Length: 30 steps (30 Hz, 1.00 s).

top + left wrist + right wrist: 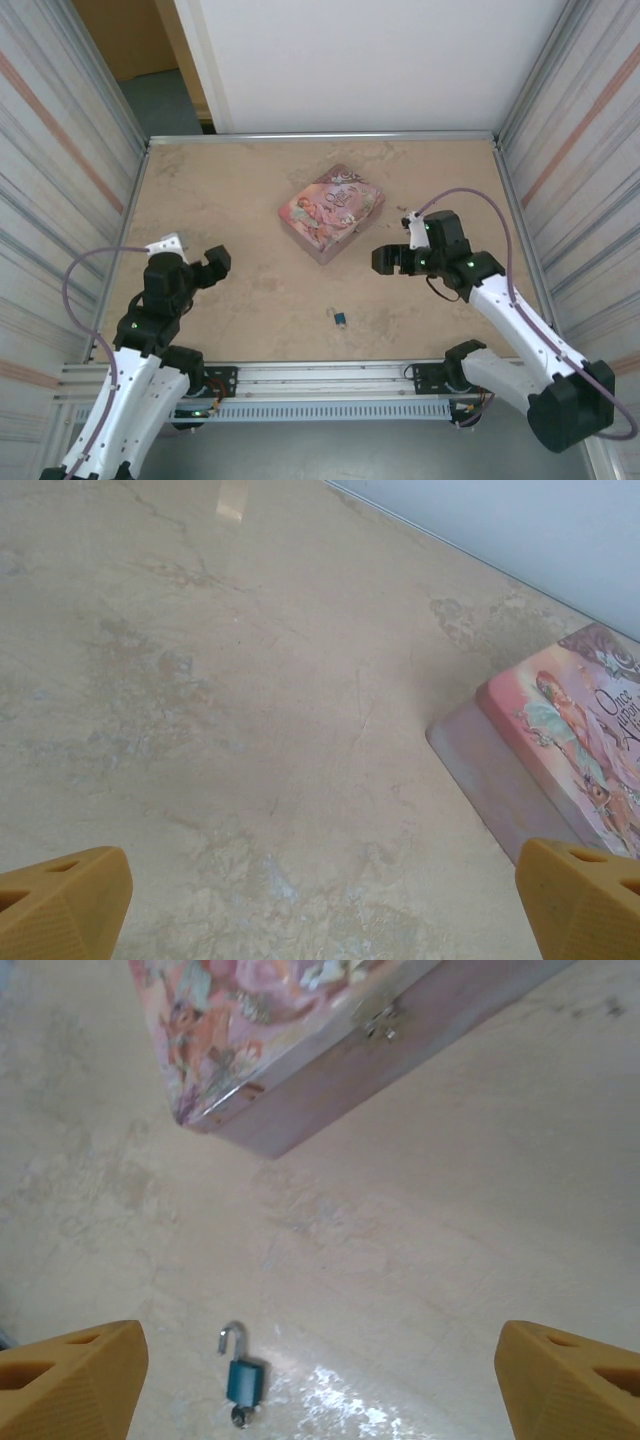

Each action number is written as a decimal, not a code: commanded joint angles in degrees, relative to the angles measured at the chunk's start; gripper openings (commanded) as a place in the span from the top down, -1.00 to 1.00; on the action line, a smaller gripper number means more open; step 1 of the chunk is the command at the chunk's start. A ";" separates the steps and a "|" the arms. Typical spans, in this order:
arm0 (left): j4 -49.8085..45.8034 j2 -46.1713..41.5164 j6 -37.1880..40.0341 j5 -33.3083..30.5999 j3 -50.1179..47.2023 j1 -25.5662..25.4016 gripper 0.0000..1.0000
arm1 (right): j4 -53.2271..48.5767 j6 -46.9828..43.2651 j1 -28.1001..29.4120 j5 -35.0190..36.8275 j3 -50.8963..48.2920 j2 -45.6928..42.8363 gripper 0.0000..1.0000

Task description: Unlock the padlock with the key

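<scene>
The tiny blue padlock [340,319] lies on the table near the front edge, between the two arms. In the right wrist view the padlock [245,1380] has its silvery shackle swung open, and a small dark key head [240,1418] sticks out of its bottom. My right gripper [392,260] hovers open to the right of the tin, well above and behind the padlock; its fingertips [75,1380] frame bare table. My left gripper [213,266] is open over the left part of the table, apart from everything; its fingers [60,900] hold nothing.
A pink illustrated tin [332,212] sits at the table's middle back, its clasp [380,1020] facing the right gripper. Corrugated walls close in left and right, and a metal rail [320,380] runs along the front edge.
</scene>
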 commanded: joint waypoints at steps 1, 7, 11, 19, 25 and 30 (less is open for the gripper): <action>1.52 -0.13 2.17 -3.05 1.80 0.55 -0.97 | 0.32 -2.23 -1.91 2.83 -1.06 -3.90 -0.97; 2.53 -0.63 3.93 -9.47 1.62 0.55 -0.97 | 1.86 -4.79 -6.77 4.74 -2.03 -7.23 -0.98; 6.13 -1.59 8.06 -14.64 -0.13 0.55 -0.97 | 4.85 -7.16 -10.33 8.90 -3.12 -7.92 -0.98; 14.60 -0.94 19.13 -19.94 -3.83 0.64 -0.97 | 16.30 -9.34 -20.51 14.38 -8.45 -7.92 -0.98; 21.20 0.32 23.14 -24.59 -7.81 0.66 -0.97 | 27.25 -9.68 -27.17 17.78 -16.50 -7.04 -0.98; 25.71 2.51 21.31 -24.25 -11.14 2.98 -0.97 | 39.72 -11.99 -29.58 20.14 -23.04 -2.36 -0.98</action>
